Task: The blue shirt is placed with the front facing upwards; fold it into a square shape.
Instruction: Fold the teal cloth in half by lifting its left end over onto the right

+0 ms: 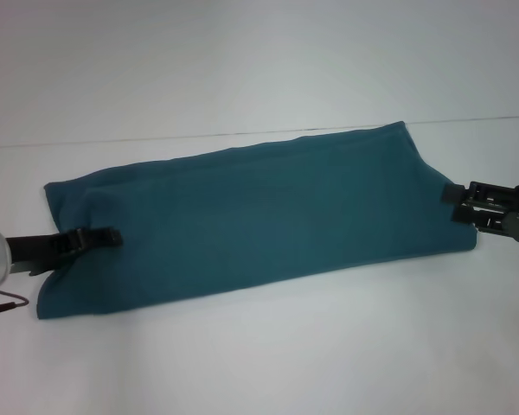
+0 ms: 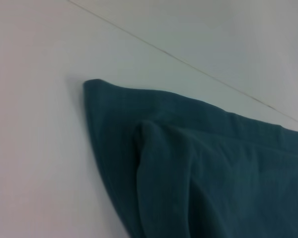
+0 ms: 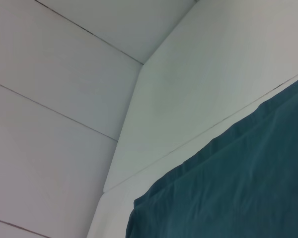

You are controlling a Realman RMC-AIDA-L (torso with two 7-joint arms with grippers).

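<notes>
shirt (image 1: 259, 216), already a long band across the table (image 1: 242, 69), looks soft and limp; short ends suit gripping. left gripper (image 1: 112, 236) and right gripper (image 1: 454, 195) sit there; can't tell whether either pinches.

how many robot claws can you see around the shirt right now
2. The left claw lies over the blue shirt's left end; the right claw sits at its right end.
</notes>
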